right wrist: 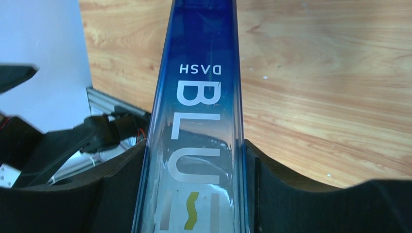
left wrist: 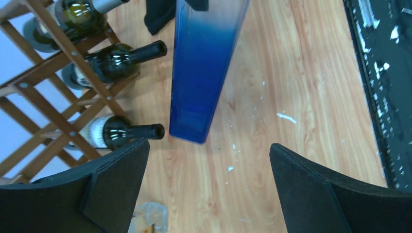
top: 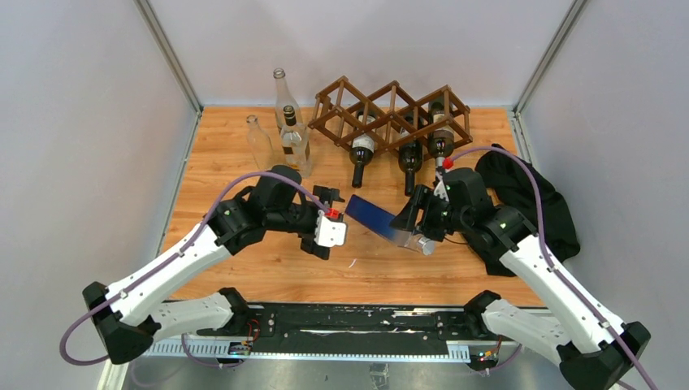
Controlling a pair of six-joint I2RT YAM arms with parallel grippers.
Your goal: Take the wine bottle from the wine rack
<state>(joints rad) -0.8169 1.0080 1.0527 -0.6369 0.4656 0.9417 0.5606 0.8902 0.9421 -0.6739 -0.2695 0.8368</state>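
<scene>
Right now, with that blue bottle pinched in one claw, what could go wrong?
1. The right claw holds the smooth blue bottle near its capped end, so the long body could slip or swing down onto the table.
2. The open left claw sits close to the bottle's free end and might knock it.
3. Clear bottles stand upright close behind it; a wide swing could topple them.

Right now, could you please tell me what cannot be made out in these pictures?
- Blue bottle: both ends cut off by frame edges, right wrist view; gripped stretch covered by the right gripper, top view.
- Dark bottles in the rack: labels too small to read, top view; bases behind the bars, left wrist view.
</scene>
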